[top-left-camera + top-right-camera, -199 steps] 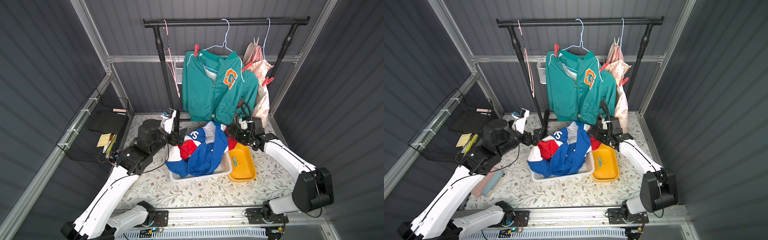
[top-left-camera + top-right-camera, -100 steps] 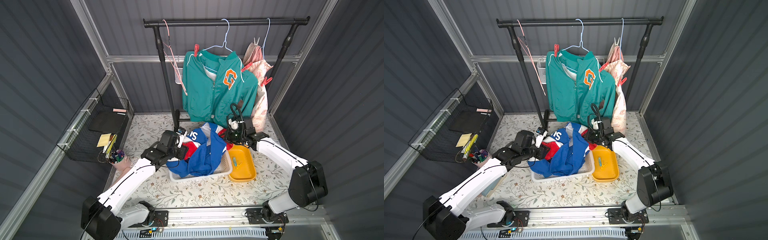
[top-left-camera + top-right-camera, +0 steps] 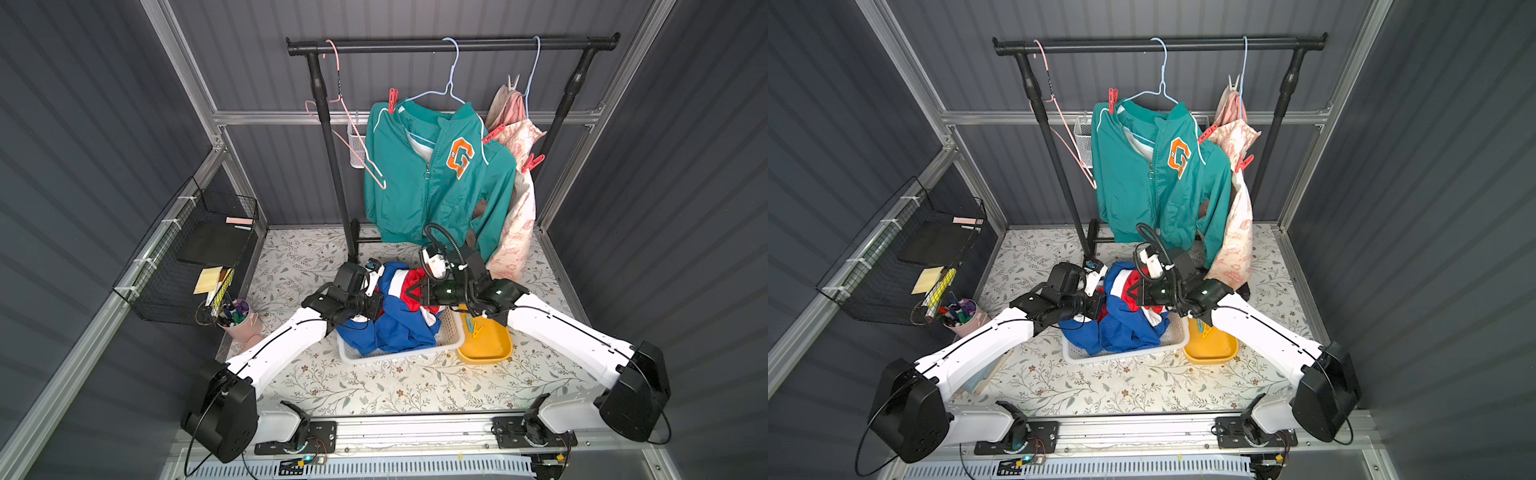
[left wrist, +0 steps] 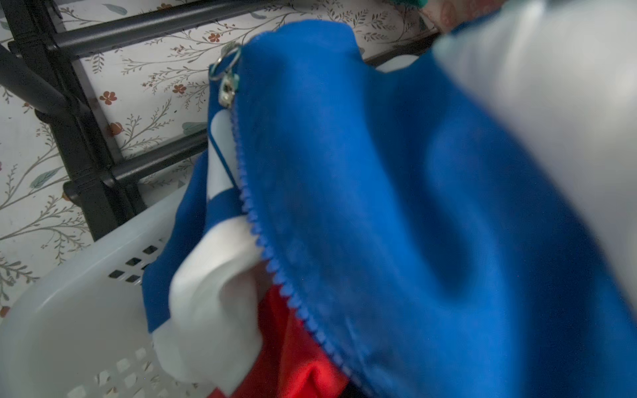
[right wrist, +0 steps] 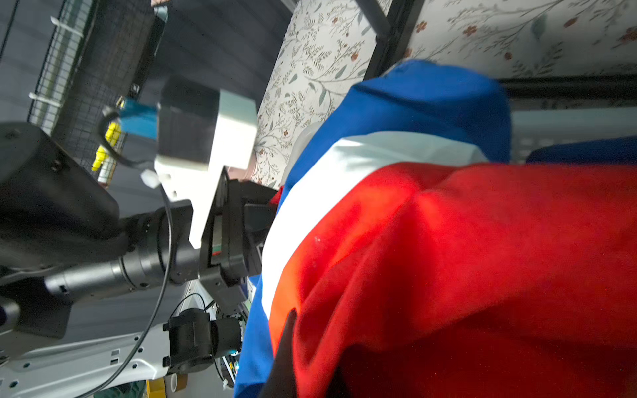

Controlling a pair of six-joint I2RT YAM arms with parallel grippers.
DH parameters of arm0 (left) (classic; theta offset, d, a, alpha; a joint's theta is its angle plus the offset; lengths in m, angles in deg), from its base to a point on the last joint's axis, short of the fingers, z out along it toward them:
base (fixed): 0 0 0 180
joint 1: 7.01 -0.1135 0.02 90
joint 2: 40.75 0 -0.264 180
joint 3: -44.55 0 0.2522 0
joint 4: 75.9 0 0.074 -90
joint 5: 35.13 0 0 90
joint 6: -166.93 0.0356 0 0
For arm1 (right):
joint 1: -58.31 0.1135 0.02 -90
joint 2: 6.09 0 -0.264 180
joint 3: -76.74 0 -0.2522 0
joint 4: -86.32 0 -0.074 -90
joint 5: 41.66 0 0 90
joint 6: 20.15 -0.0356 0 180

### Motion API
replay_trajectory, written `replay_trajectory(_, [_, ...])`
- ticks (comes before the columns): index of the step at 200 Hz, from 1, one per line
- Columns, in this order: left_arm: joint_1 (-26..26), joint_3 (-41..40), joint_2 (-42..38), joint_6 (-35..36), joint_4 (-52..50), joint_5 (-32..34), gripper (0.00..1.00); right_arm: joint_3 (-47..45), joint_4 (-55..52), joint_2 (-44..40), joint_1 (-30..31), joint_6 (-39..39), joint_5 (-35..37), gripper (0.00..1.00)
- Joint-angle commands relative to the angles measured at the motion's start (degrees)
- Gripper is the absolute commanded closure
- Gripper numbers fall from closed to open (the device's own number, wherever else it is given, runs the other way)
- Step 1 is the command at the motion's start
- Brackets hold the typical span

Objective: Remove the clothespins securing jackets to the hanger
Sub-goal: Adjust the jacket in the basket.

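The blue jacket (image 3: 399, 328) lies crumpled in the basket (image 3: 399, 358). The teal jacket (image 3: 415, 187) and cream jacket (image 3: 515, 216) hang, with red clothespins (image 3: 392, 99) clipped on.

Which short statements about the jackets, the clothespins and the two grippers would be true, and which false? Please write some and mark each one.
1. The teal jacket hangs from a light blue hanger on the rail. True.
2. The blue jacket hangs on the pink hanger. False: it lies in the white basket; that hanger is bare.
3. No clothespin is on the teal jacket. False: a red clothespin grips its shoulder.
4. The yellow tray beside the basket holds clothespins. True.
5. The left gripper and the right gripper are both at the blue jacket. True.
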Motion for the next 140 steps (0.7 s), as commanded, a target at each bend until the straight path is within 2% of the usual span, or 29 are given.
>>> replay_trajectory(1, [-0.08,-0.67,-0.84,-1.53,2.21,0.29,0.84,-2.0,-0.29,5.98,0.78,-2.24,0.58,1.0])
replay_trajectory(37, [-0.07,0.23,-5.76,-2.61,-1.21,4.11,0.4,-5.26,3.1,12.96,0.73,-4.77,2.44,1.0])
replay_trajectory(66, [-0.08,1.77,-9.11,-2.51,-5.98,5.26,0.3,-4.37,1.17,12.61,0.76,-4.46,2.58,1.0])
replay_trajectory(74, [-0.07,2.23,-10.45,-2.67,-6.93,5.28,0.28,-3.36,-0.92,10.94,1.07,-3.54,5.37,0.88])
replay_trajectory(88, [-0.16,3.25,-12.51,-2.68,-8.78,5.73,0.26,-1.6,-4.44,6.92,1.63,-1.6,7.43,0.59])
replay_trajectory(104, [-0.16,4.04,-14.72,-2.73,-11.13,6.47,0.25,0.08,-7.96,2.67,1.77,-0.63,7.01,0.36])
replay_trajectory(119, [-0.18,5.05,-16.05,-2.69,-14.32,5.94,0.27,1.9,-10.93,-0.31,1.78,0.45,4.16,0.22])
replay_trajectory(131, [-0.16,5.42,-17.43,-2.77,-16.33,5.46,0.3,3.42,-14.33,-1.94,1.85,1.18,0.9,0.18])
replay_trajectory(140, [-0.16,5.11,-18.45,-2.88,-16.9,4.96,0.32,4.94,-16.82,-3.03,1.86,2.03,1.61,0.17])
